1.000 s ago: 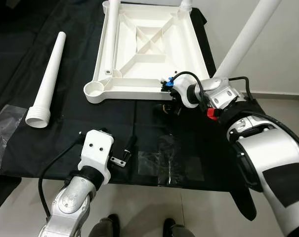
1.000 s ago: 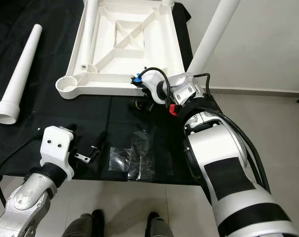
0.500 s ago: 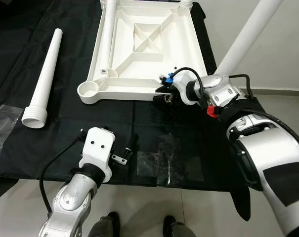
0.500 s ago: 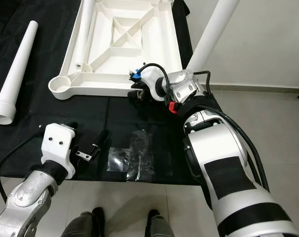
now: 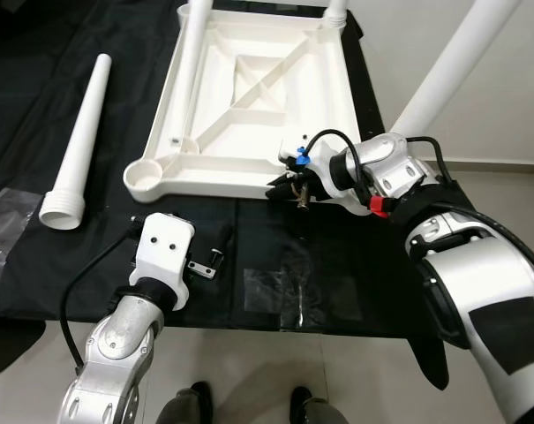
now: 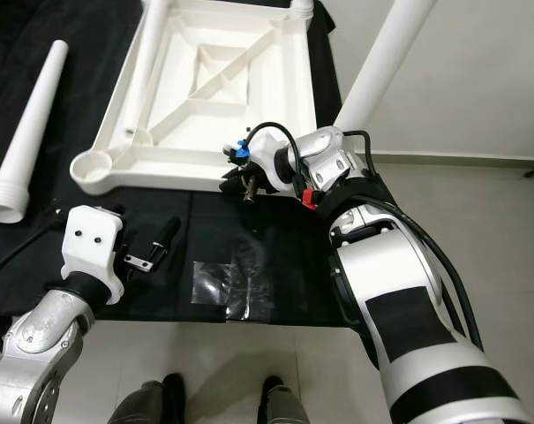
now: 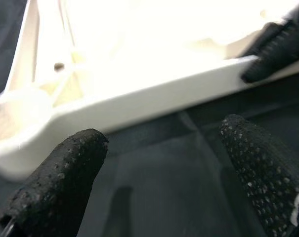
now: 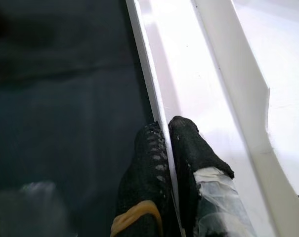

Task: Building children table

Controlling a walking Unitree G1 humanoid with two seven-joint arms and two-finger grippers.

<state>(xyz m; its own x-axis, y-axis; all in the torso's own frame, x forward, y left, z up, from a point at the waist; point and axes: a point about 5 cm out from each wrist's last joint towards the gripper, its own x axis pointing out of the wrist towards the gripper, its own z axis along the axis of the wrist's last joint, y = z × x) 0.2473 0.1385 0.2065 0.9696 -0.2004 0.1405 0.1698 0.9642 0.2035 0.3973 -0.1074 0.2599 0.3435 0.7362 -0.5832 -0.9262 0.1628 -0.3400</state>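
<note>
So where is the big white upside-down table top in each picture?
Left eye view: table top, upper middle, on the black cloth.
Right eye view: upper left of middle.
Left wrist view: across the top, beyond the left gripper.
Right wrist view: right side.
Shared landmark: the near rim, pinched by the right gripper.

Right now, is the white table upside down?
Yes, upside down: the table top shows its ribbed underside, with legs pointing up.

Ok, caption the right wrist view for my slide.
Right gripper pinching the white tabletop rim above the black cloth.
</note>
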